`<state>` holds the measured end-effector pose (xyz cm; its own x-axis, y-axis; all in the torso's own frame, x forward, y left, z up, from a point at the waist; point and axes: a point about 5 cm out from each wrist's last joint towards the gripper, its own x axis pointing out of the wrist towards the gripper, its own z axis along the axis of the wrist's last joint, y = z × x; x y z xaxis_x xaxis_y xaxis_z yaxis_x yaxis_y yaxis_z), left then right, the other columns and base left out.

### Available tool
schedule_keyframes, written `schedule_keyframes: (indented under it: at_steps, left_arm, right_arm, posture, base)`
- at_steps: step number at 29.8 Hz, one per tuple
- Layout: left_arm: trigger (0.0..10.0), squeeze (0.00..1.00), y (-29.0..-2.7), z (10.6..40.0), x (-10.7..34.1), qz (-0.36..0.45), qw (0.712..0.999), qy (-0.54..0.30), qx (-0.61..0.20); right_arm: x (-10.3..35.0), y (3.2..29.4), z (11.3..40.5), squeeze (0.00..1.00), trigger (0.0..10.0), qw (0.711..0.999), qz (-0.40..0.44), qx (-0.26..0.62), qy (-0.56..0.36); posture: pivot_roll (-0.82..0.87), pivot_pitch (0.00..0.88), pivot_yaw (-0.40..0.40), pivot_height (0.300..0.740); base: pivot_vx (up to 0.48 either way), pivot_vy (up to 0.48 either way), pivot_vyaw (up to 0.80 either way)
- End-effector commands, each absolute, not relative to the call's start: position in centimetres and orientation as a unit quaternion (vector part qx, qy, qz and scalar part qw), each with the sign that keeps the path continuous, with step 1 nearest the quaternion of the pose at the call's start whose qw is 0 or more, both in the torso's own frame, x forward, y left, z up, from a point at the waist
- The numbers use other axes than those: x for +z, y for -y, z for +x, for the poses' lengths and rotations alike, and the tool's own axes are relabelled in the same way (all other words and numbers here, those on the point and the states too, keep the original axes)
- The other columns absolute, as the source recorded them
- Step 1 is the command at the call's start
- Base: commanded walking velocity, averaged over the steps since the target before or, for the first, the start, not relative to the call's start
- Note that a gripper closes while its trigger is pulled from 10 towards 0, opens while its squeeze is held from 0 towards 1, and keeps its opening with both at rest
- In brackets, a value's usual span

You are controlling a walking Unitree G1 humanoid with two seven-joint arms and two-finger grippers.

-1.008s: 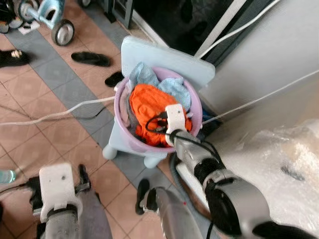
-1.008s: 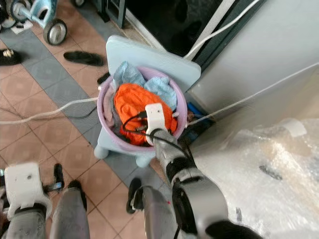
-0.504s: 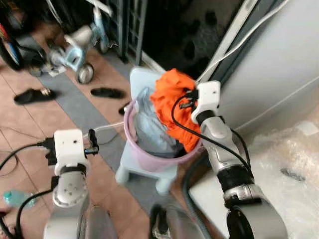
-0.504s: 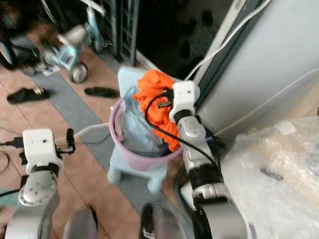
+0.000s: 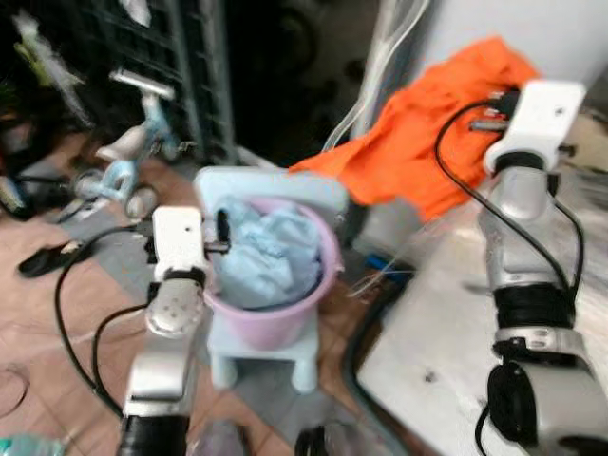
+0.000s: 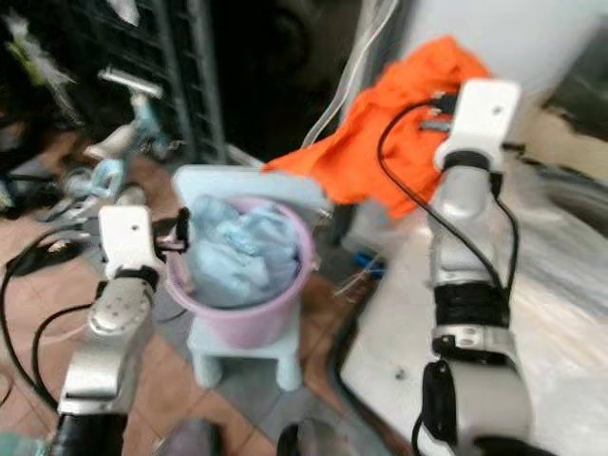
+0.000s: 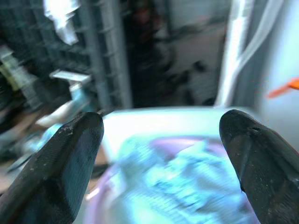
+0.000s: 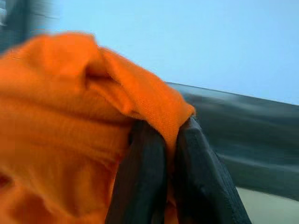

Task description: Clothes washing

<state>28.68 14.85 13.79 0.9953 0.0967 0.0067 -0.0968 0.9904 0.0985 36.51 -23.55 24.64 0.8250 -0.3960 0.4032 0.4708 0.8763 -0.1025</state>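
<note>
A tiled floor (image 5: 47,313) with a tricycle (image 5: 119,176) and a dark doorway lies behind. The right gripper (image 8: 161,140) pinches the orange garment (image 5: 418,142) tight, high above the washer top (image 5: 437,323). The left gripper (image 7: 159,154) hangs spread before the basin (image 5: 285,318) of blue clothes (image 5: 266,256). Best to keep the pinch firm and keep the trailing cloth clear of the basin while swinging to the washer.
</note>
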Motion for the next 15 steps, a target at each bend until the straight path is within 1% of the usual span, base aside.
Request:
schedule_keyframes:
  at_steps: [1, 3, 5, 6, 8, 9, 10, 11, 12, 13, 15]
  left_arm:
    - [10.0, 0.0, -14.8, 28.7, 13.7, 0.05, 0.998, 0.002, 0.045]
    - [10.0, 0.0, -15.0, 28.8, 13.6, 0.049, 0.998, 0.004, 0.045]
    - [10.0, 0.0, -15.1, 28.8, 13.5, 0.049, 0.998, 0.005, 0.046]
    - [10.0, 0.0, -15.2, 28.9, 13.5, 0.048, 0.998, 0.007, 0.048]
    - [10.0, 0.0, -15.3, 29.0, 13.6, 0.046, 0.998, 0.008, 0.05]
    - [10.0, 0.0, -15.2, 29.0, 13.6, 0.039, 0.998, 0.011, 0.051]
    - [10.0, 0.0, -15.2, 29.0, 13.6, 0.038, 0.998, 0.012, 0.052]
    - [10.0, 0.0, -15.2, 29.0, 13.6, 0.036, 0.998, 0.012, 0.052]
    - [10.0, 0.0, -15.1, 28.9, 13.5, 0.031, 0.998, 0.01, 0.053]
    - [10.0, 0.0, -15.1, 28.9, 13.4, 0.031, 0.998, 0.008, 0.053]
    - [10.0, 0.0, -15.1, 28.9, 13.3, 0.03, 0.998, 0.006, 0.055]
  right_arm:
    - [26.2, 24.8, 36.3, 0.0, 10.0, 0.935, -0.102, -0.267, 0.209]
    - [26.9, 26.0, 36.0, 0.0, 10.0, 0.92, -0.118, -0.307, 0.211]
    - [26.8, 26.5, 36.1, 0.0, 10.0, 0.918, -0.123, -0.319, 0.203]
    - [26.4, 26.9, 36.3, 0.0, 10.0, 0.919, -0.123, -0.327, 0.18]
    - [25.5, 27.4, 36.5, 0.0, 10.0, 0.926, -0.097, -0.331, 0.154]
    - [24.2, 27.2, 37.3, 0.0, 10.0, 0.944, -0.086, -0.303, 0.102]
    - [23.7, 27.0, 37.6, 0.0, 10.0, 0.951, -0.087, -0.285, 0.086]
    - [23.0, 26.7, 37.8, 0.15, 10.0, 0.958, -0.087, -0.266, 0.067]
    - [21.3, 25.7, 38.3, 1.0, 10.0, 0.975, -0.045, -0.216, 0.018]
    - [20.7, 25.5, 38.4, 1.0, 10.0, 0.978, -0.022, -0.205, 0.003]
    - [20.1, 25.3, 38.4, 1.0, 10.0, 0.98, -0.011, -0.196, -0.01]
  posture:
    - [0.02, 0.0, -0.008, 0.74]
    - [0.02, 0.0, -0.006, 0.74]
    - [0.02, 0.0, -0.008, 0.74]
    - [0.02, 0.0, -0.01, 0.74]
    - [0.02, 0.0, -0.01, 0.74]
    - [0.02, 0.0, -0.014, 0.74]
    - [0.02, 0.0, -0.017, 0.74]
    - [0.02, 0.0, -0.018, 0.74]
    - [0.02, 0.0, -0.022, 0.74]
    - [0.02, 0.0, -0.023, 0.74]
    - [0.02, 0.0, -0.026, 0.74]
  base:
    - [0.0, 0.0, -0.74]
    - [0.0, 0.0, -0.74]
    - [0.0, 0.0, -0.75]
    - [0.0, 0.0, -0.76]
    - [0.0, 0.0, -0.76]
    - [0.0, 0.0, 0.0]
    - [0.0, 0.0, 0.0]
    - [0.0, 0.0, 0.0]
    - [0.0, 0.0, 0.0]
    - [0.0, 0.0, 0.0]
    - [0.0, 0.0, 0.0]
